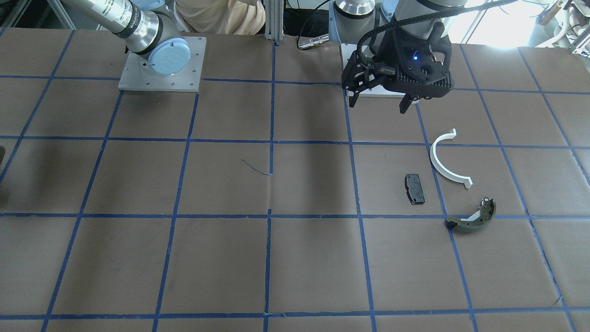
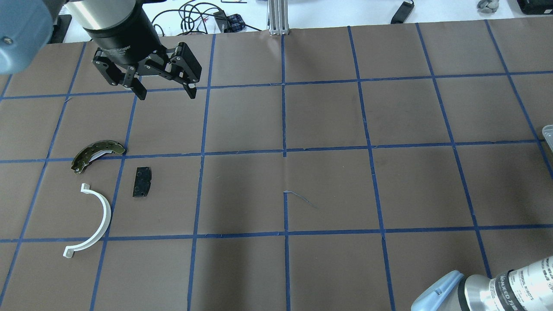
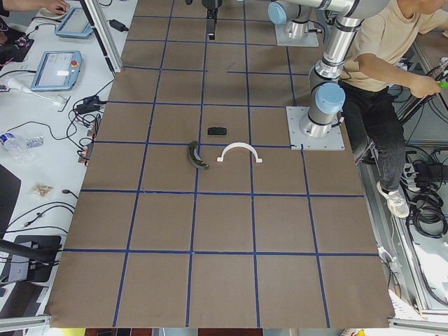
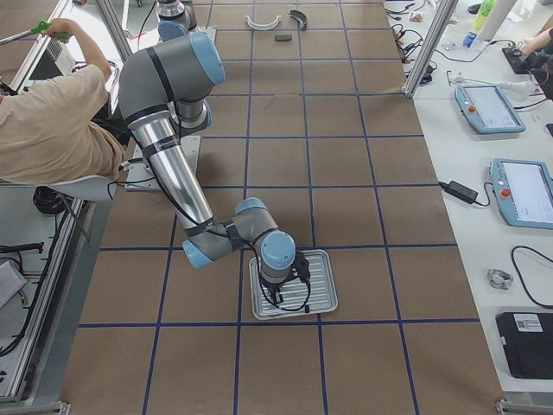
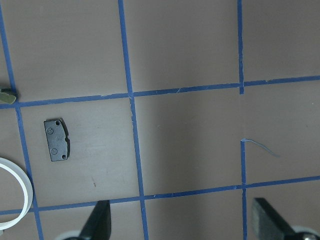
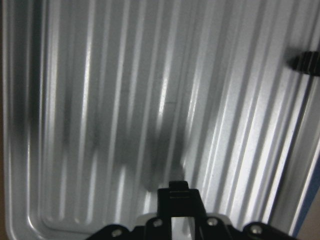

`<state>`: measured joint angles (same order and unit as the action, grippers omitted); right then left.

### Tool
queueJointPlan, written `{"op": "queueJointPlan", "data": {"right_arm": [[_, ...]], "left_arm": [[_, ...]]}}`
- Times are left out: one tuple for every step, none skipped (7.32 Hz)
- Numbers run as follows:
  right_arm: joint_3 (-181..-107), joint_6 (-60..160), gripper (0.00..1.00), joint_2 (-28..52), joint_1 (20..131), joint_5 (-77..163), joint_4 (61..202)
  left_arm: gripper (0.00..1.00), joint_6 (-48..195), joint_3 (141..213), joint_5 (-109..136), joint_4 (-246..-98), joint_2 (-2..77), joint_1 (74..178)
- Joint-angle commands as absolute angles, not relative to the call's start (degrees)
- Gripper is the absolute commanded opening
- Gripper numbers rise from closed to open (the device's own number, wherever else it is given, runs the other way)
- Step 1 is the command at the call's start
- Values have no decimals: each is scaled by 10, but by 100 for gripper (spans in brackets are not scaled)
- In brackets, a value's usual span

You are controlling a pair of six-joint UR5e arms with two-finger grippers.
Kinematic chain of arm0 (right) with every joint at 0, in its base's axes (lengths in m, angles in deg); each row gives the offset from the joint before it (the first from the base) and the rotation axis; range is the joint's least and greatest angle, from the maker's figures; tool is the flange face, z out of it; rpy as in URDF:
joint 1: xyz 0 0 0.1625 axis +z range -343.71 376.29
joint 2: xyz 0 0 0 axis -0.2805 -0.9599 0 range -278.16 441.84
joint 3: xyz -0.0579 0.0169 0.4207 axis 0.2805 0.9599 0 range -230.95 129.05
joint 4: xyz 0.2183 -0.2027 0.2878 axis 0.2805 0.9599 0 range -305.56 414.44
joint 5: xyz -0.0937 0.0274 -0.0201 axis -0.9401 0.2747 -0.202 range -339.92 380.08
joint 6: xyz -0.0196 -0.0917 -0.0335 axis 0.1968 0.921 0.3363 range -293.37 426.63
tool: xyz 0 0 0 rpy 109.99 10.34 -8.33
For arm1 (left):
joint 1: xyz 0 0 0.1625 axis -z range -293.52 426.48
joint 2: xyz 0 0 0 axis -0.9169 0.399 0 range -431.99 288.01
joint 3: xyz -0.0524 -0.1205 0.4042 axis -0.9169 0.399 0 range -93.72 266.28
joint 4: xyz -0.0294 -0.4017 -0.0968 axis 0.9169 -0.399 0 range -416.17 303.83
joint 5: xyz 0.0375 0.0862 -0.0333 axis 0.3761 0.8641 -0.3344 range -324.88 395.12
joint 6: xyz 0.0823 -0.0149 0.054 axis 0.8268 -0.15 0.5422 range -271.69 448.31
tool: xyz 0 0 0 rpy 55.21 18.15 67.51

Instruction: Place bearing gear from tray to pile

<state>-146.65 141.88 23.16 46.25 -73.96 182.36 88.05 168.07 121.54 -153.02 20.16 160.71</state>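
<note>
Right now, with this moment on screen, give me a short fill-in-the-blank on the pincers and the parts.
The left pincer hangs ___ above the table, holding nothing. Near the black plate and the olive brake shoe lies a ___ half-ring. The tray lies toward the robot's ___ side.
Missing words: open; white; right.

desk point(image 2: 328, 121): brown top, blue tape grid point(image 2: 284, 151) all over
side bench point(image 4: 449, 156): white, couple of tablets point(image 4: 488, 108) on it
light: pretty bright, glare point(image 1: 484, 27) past one edge
</note>
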Motion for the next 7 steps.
{"op": "queueJointPlan", "data": {"right_arm": [[-1469, 1395, 0, 203, 491, -740, 1813], [-1469, 1375, 0, 170, 518, -740, 1773], [-1470, 1346, 0, 129, 542, -740, 1728], [-1472, 1286, 0, 104, 582, -740, 1714], [-1487, 1214, 0, 103, 636, -741, 1713], [-1511, 1171, 0, 91, 687, -741, 1712], [-1543, 1085, 0, 68, 749, -736, 1714]], "left_arm": [[100, 880, 1690, 1214, -1530, 192, 1606], [100, 880, 1690, 1213, -1530, 192, 1606], [100, 880, 1691, 1214, -1530, 192, 1607], [100, 878, 1692, 1219, -1530, 191, 1607], [100, 878, 1692, 1218, -1530, 192, 1607], [100, 878, 1692, 1215, -1529, 193, 1607], [100, 878, 1692, 1214, -1529, 192, 1606]]}}
